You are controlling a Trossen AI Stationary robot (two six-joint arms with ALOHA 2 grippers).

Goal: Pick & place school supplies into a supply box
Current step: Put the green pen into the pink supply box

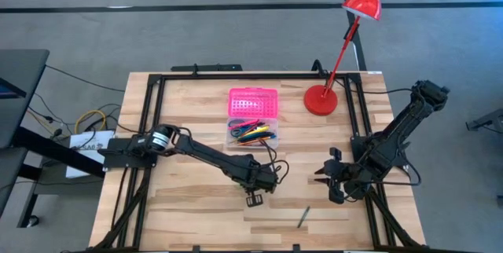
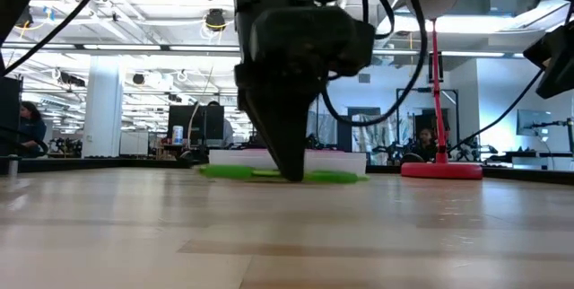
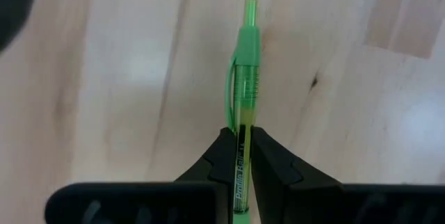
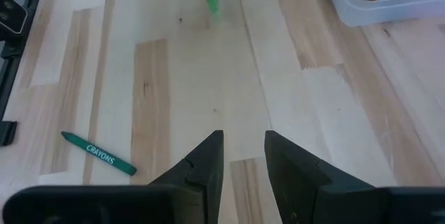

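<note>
Dark fingers of the left gripper fill the bottom of the left wrist view, pinched tight on a green pen held just above the wooden table, its push-button end pointing toward the top of the frame. Seen from above, this gripper sits just below the picture's centre, and the supply box (pink lid open, clear base full of coloured pens) lies above it, near the top middle. Right of centre waits the right gripper, holding nothing, its fingers spread apart above bare wood. A green crayon lies alone at lower left of its wrist view. A red desk lamp stands at upper right.
</note>
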